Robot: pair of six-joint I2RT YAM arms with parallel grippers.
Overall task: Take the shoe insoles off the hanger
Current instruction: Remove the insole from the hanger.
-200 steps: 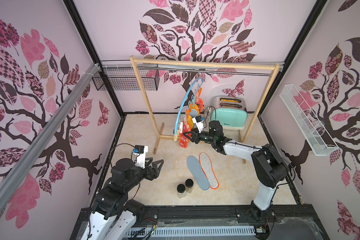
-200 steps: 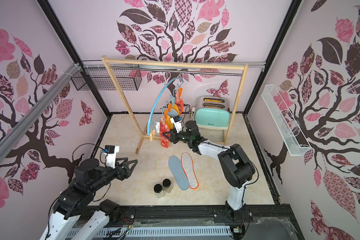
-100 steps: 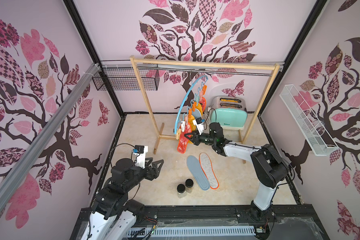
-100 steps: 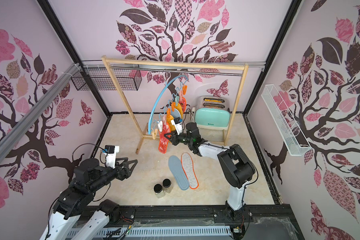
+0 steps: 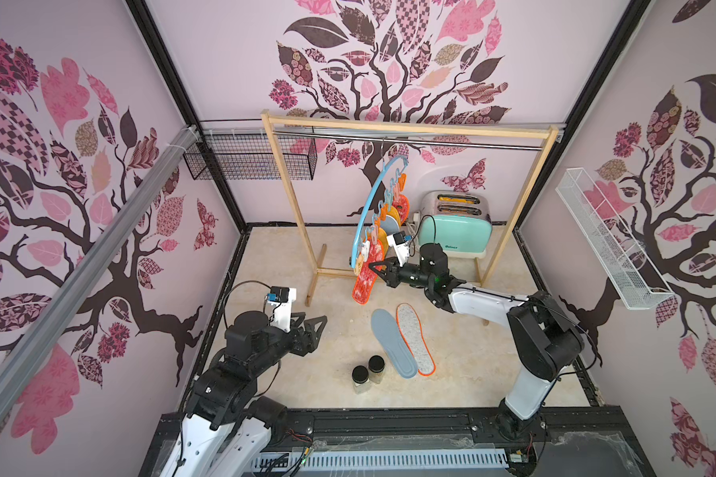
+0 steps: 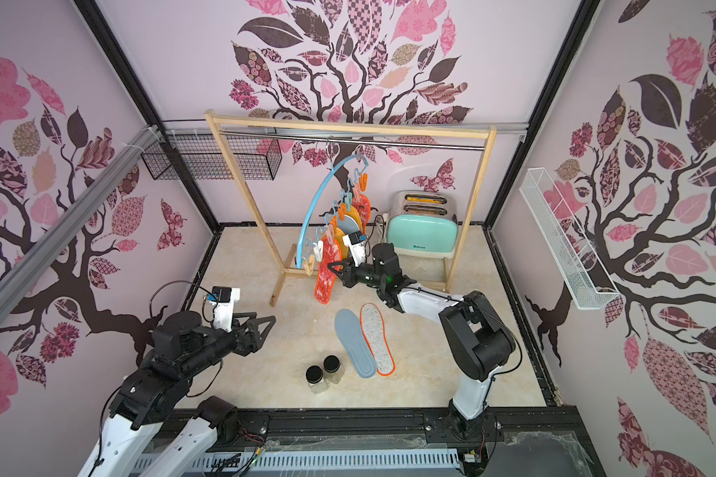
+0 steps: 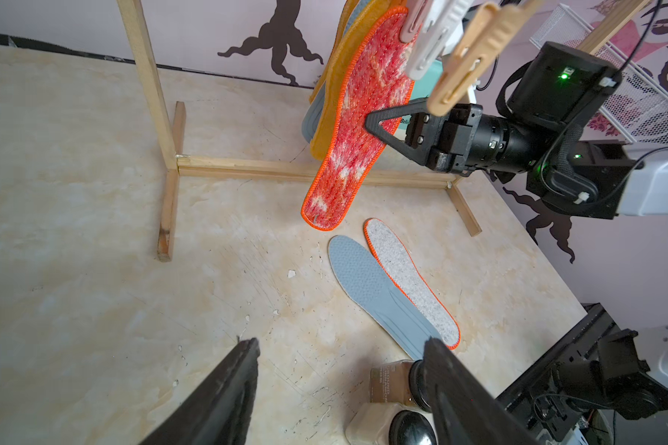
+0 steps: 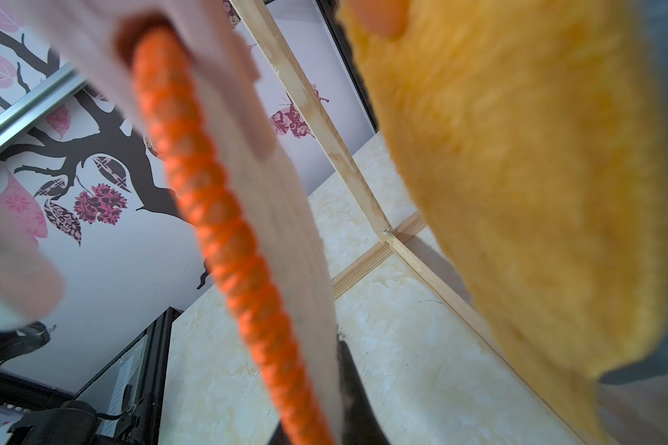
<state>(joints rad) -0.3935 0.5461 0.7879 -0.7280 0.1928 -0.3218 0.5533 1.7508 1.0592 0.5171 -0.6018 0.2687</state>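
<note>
Scene: In both top views we look down on a table (image 5: pixel 286 256) with a wooden frame (image 5: pixel 410 125) at the centre.
Hanger: The light blue hanger (image 6: pixel 313 206) hangs from the frame's rail at the centre of the view, turned at an angle to us.
Insoles on the hanger: Several hang bunched together. The frontmost is the red-white mottled insole (image 5: pixel 366 283), pinned at its upper end by a pale clothespin (image 7: pixel 427 34). A mustard insole (image 7: pixel 330 115) hangs close behind it.
Insoles on the table: A grey-blue insole (image 5: pixel 391 345) and a felt insole (image 5: pixel 416 338) lie side by side at lower centre.
Right tool: The right tool (image 5: pixel 376 267) is closed on the orange edge of the red-white mottled insole, about midway along it.
Left tool: The left tool (image 5: pixel 316 326) sits at lower left with its jaws wide apart, empty and well apart from the hanger.
Step in hand: We judge it to be pulling this insole out of its clothespin.
Doing it well: We would pull steadily down along the insole's length with a firm pinch. A sideways tug could swing the hanger, and the soft edge may slip.
Insole relative to tool: Its edge passes between the fingers. The pin sits above the grip, and the lower end hangs below it, apparently clear of the table.
</note>
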